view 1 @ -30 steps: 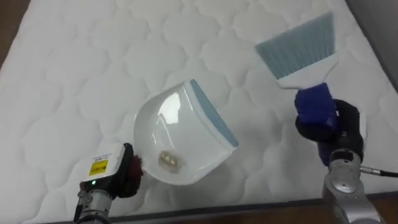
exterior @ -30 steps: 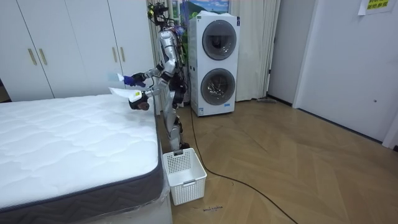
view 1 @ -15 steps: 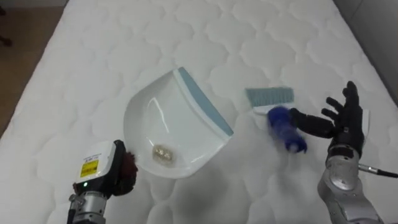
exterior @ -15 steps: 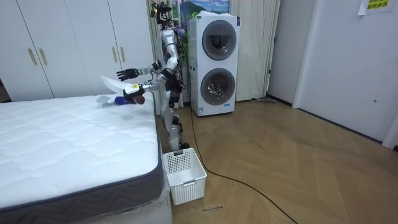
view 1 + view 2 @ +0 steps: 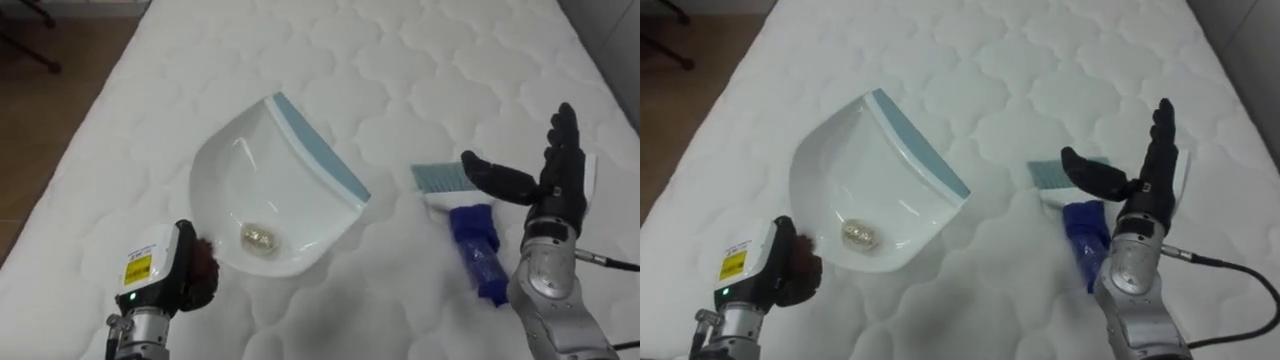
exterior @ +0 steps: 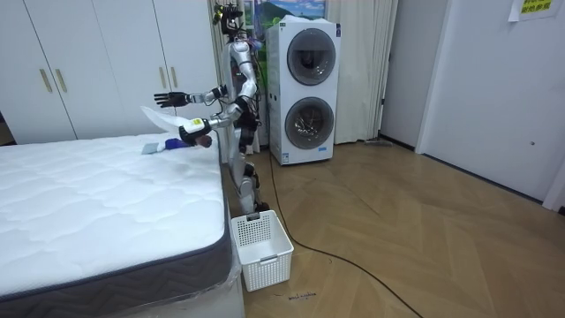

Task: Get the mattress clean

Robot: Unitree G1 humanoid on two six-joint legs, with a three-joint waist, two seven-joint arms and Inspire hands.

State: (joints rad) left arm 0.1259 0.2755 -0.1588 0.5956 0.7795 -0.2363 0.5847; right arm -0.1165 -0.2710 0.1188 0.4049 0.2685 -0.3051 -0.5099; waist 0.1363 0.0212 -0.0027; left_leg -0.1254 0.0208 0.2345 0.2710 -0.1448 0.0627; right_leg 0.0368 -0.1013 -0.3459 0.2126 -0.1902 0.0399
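A white dustpan point(image 5: 270, 195) with a blue-grey lip hangs tilted above the mattress point(image 5: 420, 60), a small crumpled scrap point(image 5: 258, 238) lying in its bowl. My left hand point(image 5: 195, 275) is curled at the dustpan's rear end, at the lower left. A brush point(image 5: 478, 250) with a blue handle and pale blue bristles lies flat on the mattress to the right of the pan. Just above the brush my right hand point(image 5: 545, 185) is raised with its fingers spread straight, holding nothing. In the room view I stand at the bed's corner, both arms out over it.
The mattress edge point(image 5: 90, 130) runs along the left, with wooden floor beyond. A white basket point(image 6: 260, 249) stands on the floor at the bed's foot. A stacked washer and dryer point(image 6: 305, 84) are behind me, with white wardrobes point(image 6: 97, 62) by the bed.
My right hand has opened and let go of the brush, which dropped onto the mattress. The hand has risen above it. The dustpan stays in my left hand.
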